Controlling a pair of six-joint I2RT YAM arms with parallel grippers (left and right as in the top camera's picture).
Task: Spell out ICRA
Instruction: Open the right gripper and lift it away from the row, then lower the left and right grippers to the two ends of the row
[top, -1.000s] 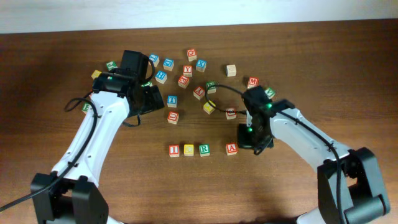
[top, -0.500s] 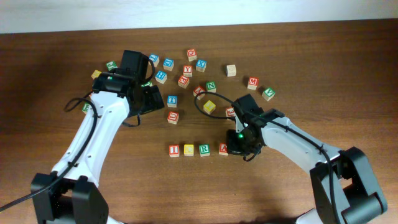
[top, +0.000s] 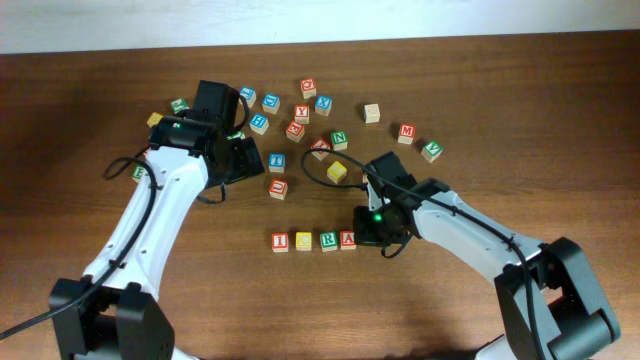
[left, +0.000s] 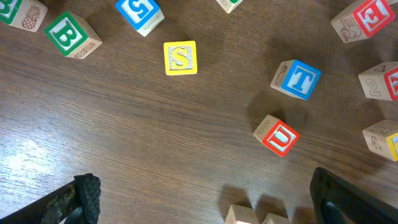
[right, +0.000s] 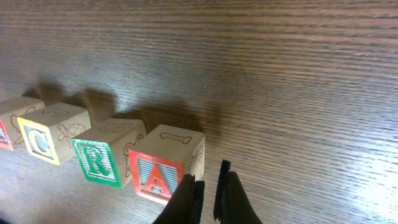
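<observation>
Four blocks stand in a row near the table's front: red I, yellow C, green R and red A. The right wrist view shows the C, the R and the A side by side, the A touching the R. My right gripper is shut and empty, and its fingers rest against the A block's right side. My left gripper is open and empty above bare wood, away from the row.
Several loose letter blocks lie scattered behind the row, among them a blue T, a red U, a yellow block and a red M. The left wrist view shows a yellow S and a green B.
My right gripper has moved left and pushed the A block left until it sits against the R. The left arm has not moved.
</observation>
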